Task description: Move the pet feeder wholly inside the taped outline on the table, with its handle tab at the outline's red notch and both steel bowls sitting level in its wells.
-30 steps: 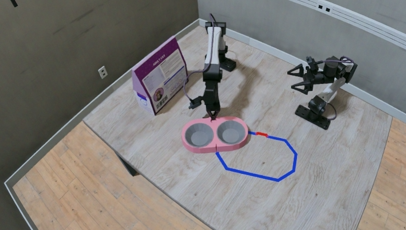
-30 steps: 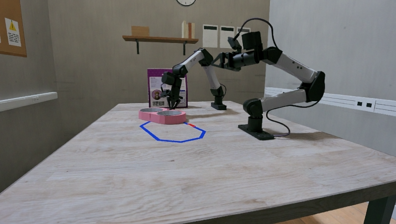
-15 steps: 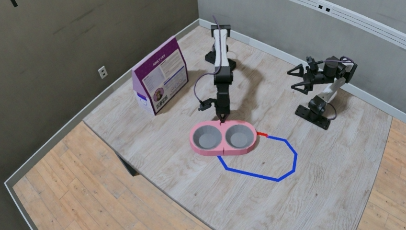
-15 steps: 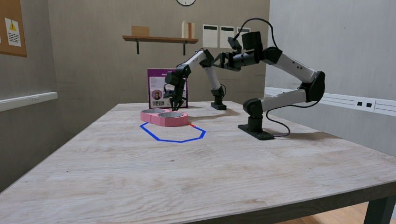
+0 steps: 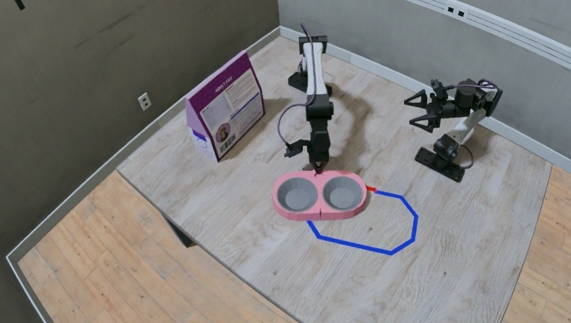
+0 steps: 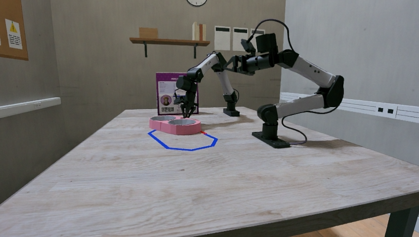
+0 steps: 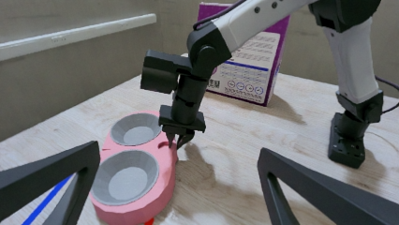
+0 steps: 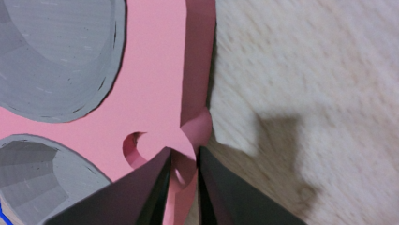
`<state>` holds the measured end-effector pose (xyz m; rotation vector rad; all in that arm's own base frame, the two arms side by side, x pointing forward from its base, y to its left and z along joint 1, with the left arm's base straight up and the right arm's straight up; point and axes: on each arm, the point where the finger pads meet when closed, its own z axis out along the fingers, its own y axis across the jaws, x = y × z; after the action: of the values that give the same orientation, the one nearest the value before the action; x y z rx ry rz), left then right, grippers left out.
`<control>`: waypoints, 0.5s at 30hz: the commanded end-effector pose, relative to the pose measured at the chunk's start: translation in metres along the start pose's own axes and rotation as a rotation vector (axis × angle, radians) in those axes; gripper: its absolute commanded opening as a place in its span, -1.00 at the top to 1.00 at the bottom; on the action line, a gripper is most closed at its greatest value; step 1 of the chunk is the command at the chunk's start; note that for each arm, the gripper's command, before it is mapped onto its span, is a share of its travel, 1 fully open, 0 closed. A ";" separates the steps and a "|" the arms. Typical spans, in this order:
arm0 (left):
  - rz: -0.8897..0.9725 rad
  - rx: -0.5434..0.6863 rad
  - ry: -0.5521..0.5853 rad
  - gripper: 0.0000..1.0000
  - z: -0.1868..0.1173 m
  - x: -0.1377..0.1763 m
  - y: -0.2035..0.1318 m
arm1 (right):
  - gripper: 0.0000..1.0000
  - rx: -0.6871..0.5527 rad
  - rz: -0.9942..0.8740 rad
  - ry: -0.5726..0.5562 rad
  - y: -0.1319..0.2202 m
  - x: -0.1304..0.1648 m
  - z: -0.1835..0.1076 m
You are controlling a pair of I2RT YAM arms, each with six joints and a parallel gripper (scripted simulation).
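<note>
Left gripper (image 5: 407,112) (image 6: 226,66) (image 7: 179,149): open, raised. Taped outline (image 5: 352,243) (image 6: 191,149) (image 7: 47,202) (image 8: 4,216): crossed by pet feeder (image 5: 320,196) (image 6: 176,130) (image 7: 165,187) (image 8: 155,61), partly outside. Bowls (image 5: 342,193) (image 6: 182,121) (image 7: 126,178) (image 8: 70,47) occupy the wells. Right gripper (image 5: 318,171) (image 6: 186,117) (image 7: 174,144) (image 8: 184,152): closed on handle tab (image 8: 201,124). Cat-food carton (image 5: 228,108) (image 6: 161,88) (image 7: 253,66) stands behind.

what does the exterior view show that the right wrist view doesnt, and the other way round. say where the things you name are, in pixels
Only the exterior view: the wall clock (image 6: 196,2), the wall shelf (image 6: 169,42), the left arm's open end effector (image 6: 230,66) and the tape's red notch (image 6: 203,132).

Only the right wrist view: the curved slot (image 8: 132,149) beside the feeder's handle tab, seen close up.

Both: the pink pet feeder (image 6: 175,128) (image 8: 155,70), its two steel bowls, some blue tape (image 6: 179,149) (image 8: 5,216), and the right arm's end effector (image 6: 187,116) (image 8: 184,157), closed on the tab (image 8: 187,145).
</note>
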<state>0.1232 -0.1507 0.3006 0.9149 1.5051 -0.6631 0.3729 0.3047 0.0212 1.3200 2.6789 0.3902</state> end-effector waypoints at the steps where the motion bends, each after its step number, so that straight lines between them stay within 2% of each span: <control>1: 0.009 -0.008 -0.015 -1.00 0.000 -0.005 0.002 | 0.78 -0.006 0.000 0.002 0.005 0.002 0.006; 4: 0.009 -0.008 -0.015 -1.00 0.000 -0.005 0.002 | 0.78 -0.006 0.000 0.002 0.005 0.002 0.006; 5: 0.009 -0.008 -0.015 -1.00 0.000 -0.005 0.002 | 0.55 -0.006 0.000 0.002 0.005 0.002 0.006; 7: 0.009 -0.008 -0.015 -1.00 0.000 -0.005 0.002 | 0.55 -0.006 0.000 0.002 0.005 0.002 0.006; 8: 0.009 -0.008 -0.015 -1.00 0.000 -0.005 0.002 | 0.33 -0.006 0.000 0.002 0.005 0.002 0.006; 9: 0.009 -0.008 -0.015 -1.00 0.000 -0.005 0.002 | 0.32 -0.005 0.000 0.002 0.005 0.002 0.006; 11: 0.009 -0.008 -0.015 -1.00 0.000 -0.005 0.002 | 0.32 -0.049 -0.001 0.004 0.009 0.003 -0.015; 15: 0.009 -0.008 -0.015 -1.00 0.000 -0.005 0.002 | 0.32 -0.042 0.006 0.004 0.001 0.004 -0.033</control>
<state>0.1232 -0.1507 0.3006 0.9149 1.5051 -0.6631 0.3691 0.3014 0.0227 1.3228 2.6800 0.3855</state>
